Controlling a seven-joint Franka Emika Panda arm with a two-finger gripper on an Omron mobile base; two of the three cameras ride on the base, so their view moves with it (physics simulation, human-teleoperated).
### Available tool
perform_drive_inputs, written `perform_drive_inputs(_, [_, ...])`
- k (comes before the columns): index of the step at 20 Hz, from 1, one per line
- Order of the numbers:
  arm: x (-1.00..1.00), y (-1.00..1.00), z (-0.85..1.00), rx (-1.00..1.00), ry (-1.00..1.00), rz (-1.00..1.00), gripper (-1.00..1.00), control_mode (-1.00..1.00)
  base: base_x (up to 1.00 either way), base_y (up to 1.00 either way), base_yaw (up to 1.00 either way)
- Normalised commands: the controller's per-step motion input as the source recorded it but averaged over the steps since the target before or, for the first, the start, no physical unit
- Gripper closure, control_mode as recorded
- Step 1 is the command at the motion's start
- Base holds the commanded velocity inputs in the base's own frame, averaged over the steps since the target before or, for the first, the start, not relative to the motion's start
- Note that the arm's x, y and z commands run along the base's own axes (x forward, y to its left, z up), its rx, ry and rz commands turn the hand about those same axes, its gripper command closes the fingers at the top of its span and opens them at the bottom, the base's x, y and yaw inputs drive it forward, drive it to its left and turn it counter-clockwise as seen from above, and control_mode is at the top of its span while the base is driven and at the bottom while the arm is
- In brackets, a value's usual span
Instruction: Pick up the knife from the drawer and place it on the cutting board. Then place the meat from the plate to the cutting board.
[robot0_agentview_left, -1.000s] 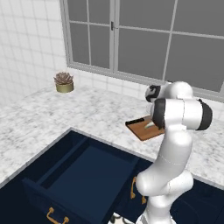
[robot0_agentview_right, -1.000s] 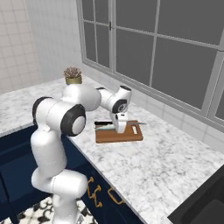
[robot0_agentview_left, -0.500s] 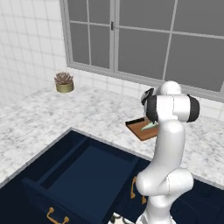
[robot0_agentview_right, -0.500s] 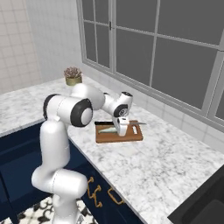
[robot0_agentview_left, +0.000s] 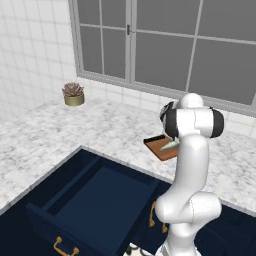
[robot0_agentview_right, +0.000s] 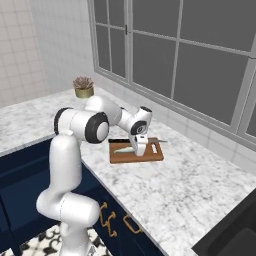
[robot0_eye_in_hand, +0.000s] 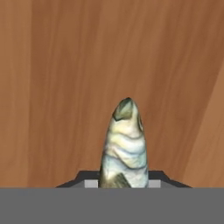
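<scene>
One slim fish-shaped piece, the meat (robot0_eye_in_hand: 122, 144), sat pinched just behind its head between our gripper (robot0_agentview_right: 140, 150)'s two dark finger tips, jaws drawn in close on its flanks, as we hung just over the cutting board (robot0_agentview_right: 152, 155). In the hand view the meat's long axis ran straight out from the hand, tail pointing away from us, with the board's reddish-brown grain behind it on every side; whether the piece already touched the wood we could not tell. In the right base view the hand pointed down at the middle of the board, and the knife (robot0_agentview_right: 131, 141) lay along the board's far long edge, black handle jutting off the end nearer the arm and blade reaching toward the other. We judged the knife step done and the meat transfer near its end, needing only a short lowering and a release. The room that mattered lay between the hand and the knife: the pale piece hung on the near side of the blade, close beside it, so we reckoned the drop should stay on the near half of the board. The drawer (robot0_agentview_left: 90, 200) stood wide open, well apart, low in the left base view. A potted succulent (robot0_agentview_left: 73, 93) sat far off on the marble counter (robot0_agentview_left: 65, 130) by the window
</scene>
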Motion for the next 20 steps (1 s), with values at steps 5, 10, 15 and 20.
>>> perform_drive_inputs(5, [-0.01,-0.03,0.00,0.01,0.00,0.00,-1.00,-1.00,0.00,0.00,0.00])
perform_drive_inputs(10, [-0.14,-0.04,0.15,0.01,-0.02,-0.01,-1.00,-1.00,0.00,0.00,0.00])
perform_drive_inputs(15, [-0.36,-0.05,0.49,0.02,-0.02,0.00,-1.00,-1.00,0.00,0.00,0.00])
perform_drive_inputs(20, [-0.45,0.07,0.84,0.02,-0.13,0.01,-1.00,-1.00,0.00,0.00,0.00])
